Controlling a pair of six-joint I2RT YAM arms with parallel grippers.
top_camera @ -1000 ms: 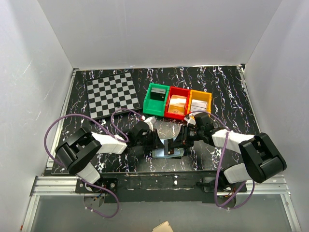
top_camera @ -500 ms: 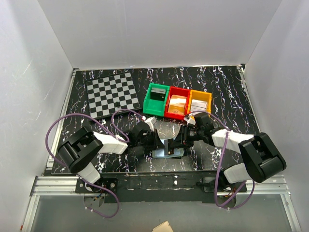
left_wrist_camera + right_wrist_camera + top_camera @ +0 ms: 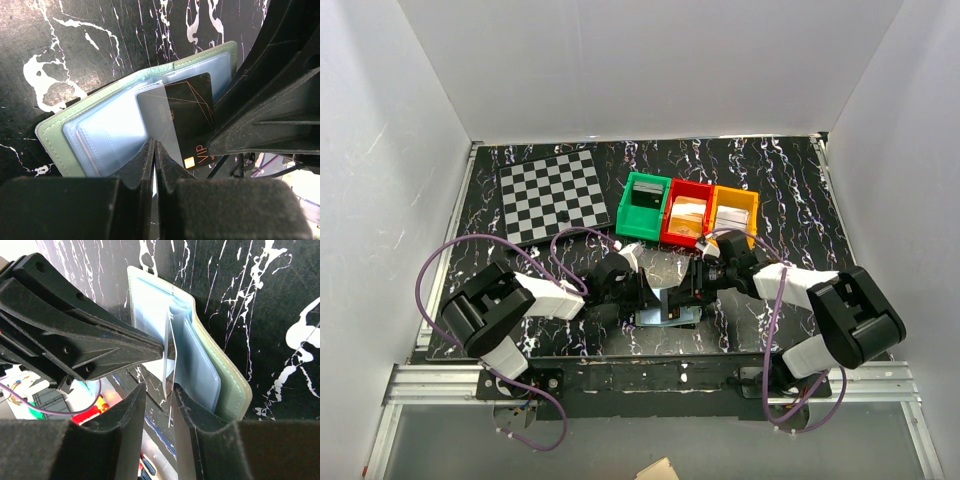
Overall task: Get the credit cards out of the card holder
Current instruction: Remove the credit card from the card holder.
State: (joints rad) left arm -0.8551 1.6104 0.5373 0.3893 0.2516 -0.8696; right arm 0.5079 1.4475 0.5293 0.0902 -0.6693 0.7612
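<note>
A: The left hand has its fingers pressed together, with the tips at the edge of the open card holder. Whether it pinches a thin pocket sleeve there, I cannot tell.
B: And the right hand?
A: Its fingers stand apart. A thin pale leaf rises edge-on in the gap between them, closer to one finger. I see no clamp on it.
B: Where does the holder lie?
A: Flat and open on the worktop, between the two hands, with the blue pockets upward. A dark VIP card and a grey card stick partly out of one pocket, toward the right hand's side.
B: So which hand should pull?
A: The right one, I think. The free ends of the cards point to it. If it closes and draws back along the card's short axis, the card should slide out, while the left hand holds the holder down from the opposite side.
</note>
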